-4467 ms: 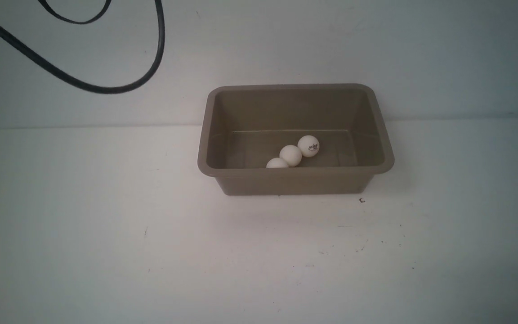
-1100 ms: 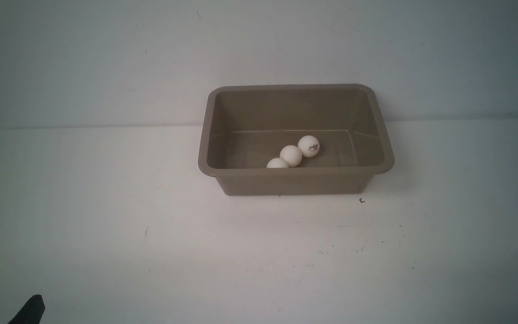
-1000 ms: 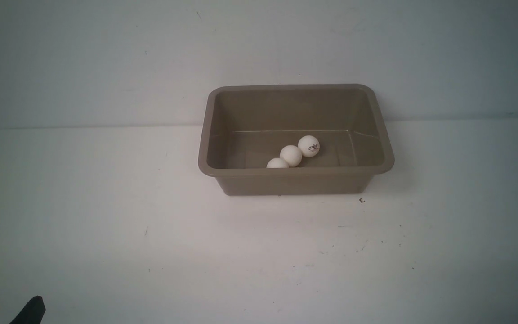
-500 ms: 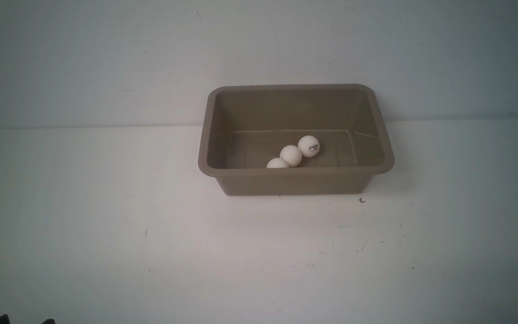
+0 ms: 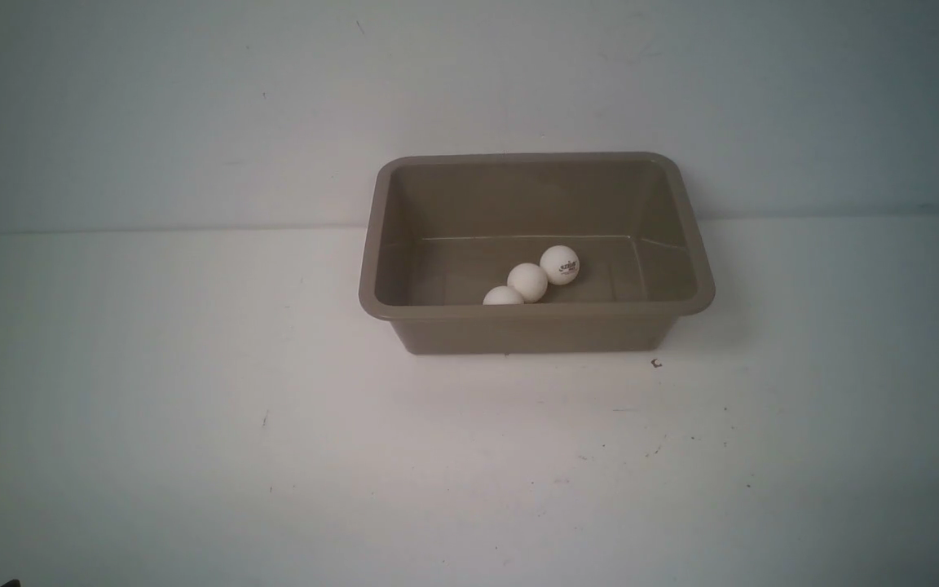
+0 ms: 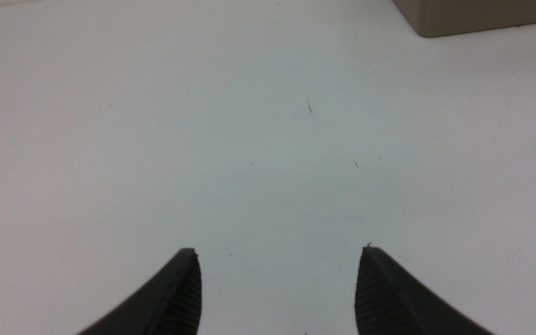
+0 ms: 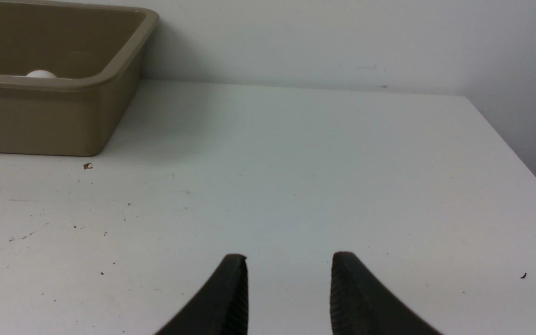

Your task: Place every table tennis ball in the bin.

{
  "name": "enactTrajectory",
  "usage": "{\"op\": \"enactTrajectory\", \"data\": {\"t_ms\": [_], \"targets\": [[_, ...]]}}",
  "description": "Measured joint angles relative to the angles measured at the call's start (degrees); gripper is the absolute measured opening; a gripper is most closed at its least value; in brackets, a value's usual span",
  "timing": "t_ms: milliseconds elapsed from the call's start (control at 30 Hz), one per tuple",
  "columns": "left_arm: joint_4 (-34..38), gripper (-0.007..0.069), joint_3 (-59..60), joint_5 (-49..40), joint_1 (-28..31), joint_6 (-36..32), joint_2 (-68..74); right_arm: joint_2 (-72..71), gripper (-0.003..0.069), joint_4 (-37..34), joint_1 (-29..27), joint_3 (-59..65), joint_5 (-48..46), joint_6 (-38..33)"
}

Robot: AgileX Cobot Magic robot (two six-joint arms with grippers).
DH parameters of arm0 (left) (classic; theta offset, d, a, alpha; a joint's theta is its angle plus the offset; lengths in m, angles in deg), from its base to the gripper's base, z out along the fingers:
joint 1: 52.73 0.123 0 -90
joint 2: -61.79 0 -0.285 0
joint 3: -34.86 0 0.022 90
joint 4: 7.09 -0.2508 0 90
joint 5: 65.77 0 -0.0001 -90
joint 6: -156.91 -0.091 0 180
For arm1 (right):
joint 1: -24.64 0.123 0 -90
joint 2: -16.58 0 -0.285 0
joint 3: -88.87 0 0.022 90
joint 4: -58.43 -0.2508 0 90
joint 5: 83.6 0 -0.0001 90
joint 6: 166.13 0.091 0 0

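Note:
Three white table tennis balls lie in a diagonal row inside the taupe bin (image 5: 535, 311): one with a dark logo (image 5: 559, 265), a plain one (image 5: 527, 282), and one half hidden behind the near rim (image 5: 503, 296). My left gripper (image 6: 280, 250) is open over bare table, with only the bin's corner (image 6: 472, 18) far ahead of it. My right gripper (image 7: 290, 255) hangs over bare table with a narrower gap between its fingers and nothing in it. The bin (image 7: 63, 116) is well ahead of it, a ball top (image 7: 41, 73) peeping over the rim.
The white table (image 5: 192, 424) runs to a pale wall behind the bin. Its right edge (image 7: 519, 158) shows in the right wrist view. Small dark specks and a crumb (image 5: 655, 364) dot the surface near the bin.
The left gripper's fingertips, seen a second ago at the bottom left of the front view, have dropped almost out of that view. The balls and the bin have not moved.

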Motion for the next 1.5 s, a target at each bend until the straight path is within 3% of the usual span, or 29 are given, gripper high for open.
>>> {"op": "enactTrajectory", "data": {"t_ms": [300,667,1500], "targets": [[0.0,0.0405,0.0,0.0,0.0,0.0,-0.17,0.0,0.024,0.0,0.0,0.0,0.0,0.0],[-0.15,0.0405,-0.06,-4.91,0.0,-0.42,-11.29,0.0,0.024,0.0,0.0,0.0,0.02,0.0],[-0.2,0.0405,-0.12,-5.53,2.78,-1.44,-11.5,0.0,0.024,0.0,0.0,0.0,0.06,0.0]]}}
